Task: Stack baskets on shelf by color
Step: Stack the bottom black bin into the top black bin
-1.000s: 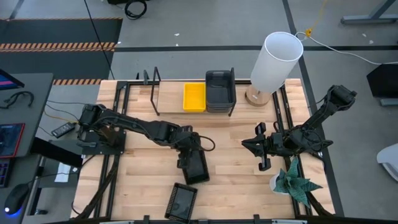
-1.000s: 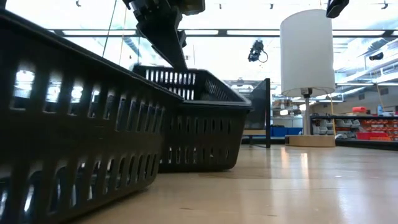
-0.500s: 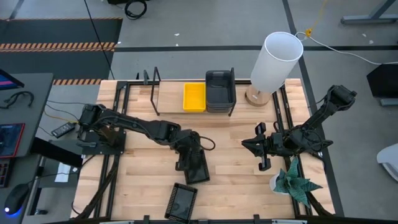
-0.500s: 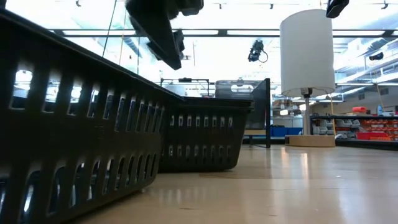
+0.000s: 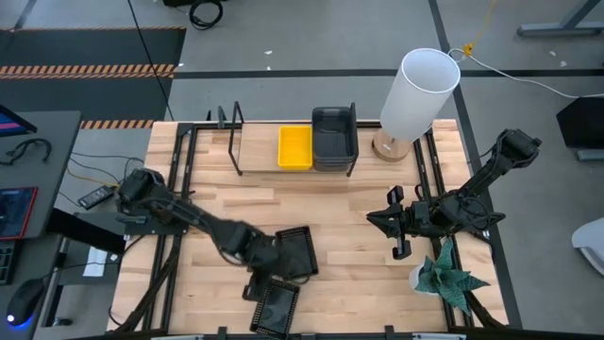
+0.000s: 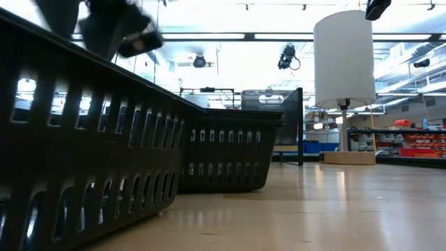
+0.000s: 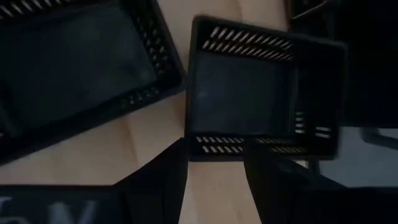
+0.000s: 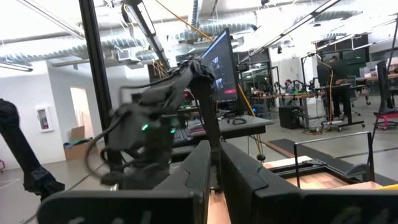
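Observation:
Two black perforated baskets sit flat on the table: one near the middle [image 5: 297,253], one at the near edge [image 5: 276,307]. In the low view they show as the near basket [image 6: 83,153] and the farther basket [image 6: 226,153]. My left gripper [image 5: 257,274] hovers open between them. In its wrist view the gripper [image 7: 217,180] has a finger on either side of the near-edge basket's [image 7: 261,93] short wall and touches nothing. On the shelf [image 5: 236,142] stand a yellow basket [image 5: 294,146] and a grey stack [image 5: 334,137]. My right gripper [image 5: 377,220] waits shut, right of centre.
A tall white cylinder [image 5: 417,90] stands on a wood base at the shelf's right end. A green plant [image 5: 448,279] sits at the table's near right corner. Bare wood lies between the two arms and in front of the shelf.
My left gripper has set the tilted middle black basket flat on the table and let go. It has then swung toward the table's near left, coming over the gap between the two black baskets. The basket stays where it was put down.

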`<move>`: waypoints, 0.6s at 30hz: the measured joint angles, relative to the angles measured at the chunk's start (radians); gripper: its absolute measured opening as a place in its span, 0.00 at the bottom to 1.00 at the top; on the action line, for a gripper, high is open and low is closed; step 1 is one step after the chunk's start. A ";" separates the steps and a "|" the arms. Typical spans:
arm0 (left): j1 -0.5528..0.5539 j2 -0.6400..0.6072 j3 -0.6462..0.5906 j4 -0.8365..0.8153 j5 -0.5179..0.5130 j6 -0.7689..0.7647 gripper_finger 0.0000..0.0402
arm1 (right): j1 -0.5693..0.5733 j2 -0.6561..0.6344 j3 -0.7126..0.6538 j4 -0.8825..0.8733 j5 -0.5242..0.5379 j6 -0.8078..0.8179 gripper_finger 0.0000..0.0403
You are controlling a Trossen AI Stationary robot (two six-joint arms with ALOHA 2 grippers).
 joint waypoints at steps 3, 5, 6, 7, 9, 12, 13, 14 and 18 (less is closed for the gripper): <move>-0.037 0.033 -0.001 -0.019 -0.079 -0.060 0.40 | 0.000 0.000 0.000 0.005 0.000 0.000 0.10; -0.049 0.050 -0.001 -0.010 -0.122 -0.093 0.40 | 0.000 0.000 0.000 0.006 -0.003 0.001 0.10; -0.053 0.056 -0.001 -0.006 -0.137 -0.104 0.40 | 0.000 0.000 0.000 0.008 -0.003 0.005 0.10; -0.056 0.064 -0.002 0.003 -0.148 -0.119 0.40 | 0.000 0.000 0.000 0.008 -0.002 0.006 0.10; -0.056 0.074 -0.001 0.024 -0.150 -0.128 0.42 | 0.000 0.000 0.000 0.009 -0.003 0.007 0.10; -0.066 0.094 -0.001 0.033 -0.123 -0.123 0.44 | 0.000 0.000 0.000 0.008 -0.002 0.008 0.10; -0.071 0.105 -0.001 0.036 -0.117 -0.123 0.45 | 0.000 0.000 0.000 0.009 -0.001 0.008 0.10; -0.074 0.115 -0.001 0.048 -0.110 -0.123 0.45 | 0.000 0.000 0.000 0.008 -0.001 0.008 0.10; -0.091 0.164 -0.001 0.056 -0.106 -0.127 0.44 | 0.000 0.000 0.000 0.007 0.000 0.008 0.10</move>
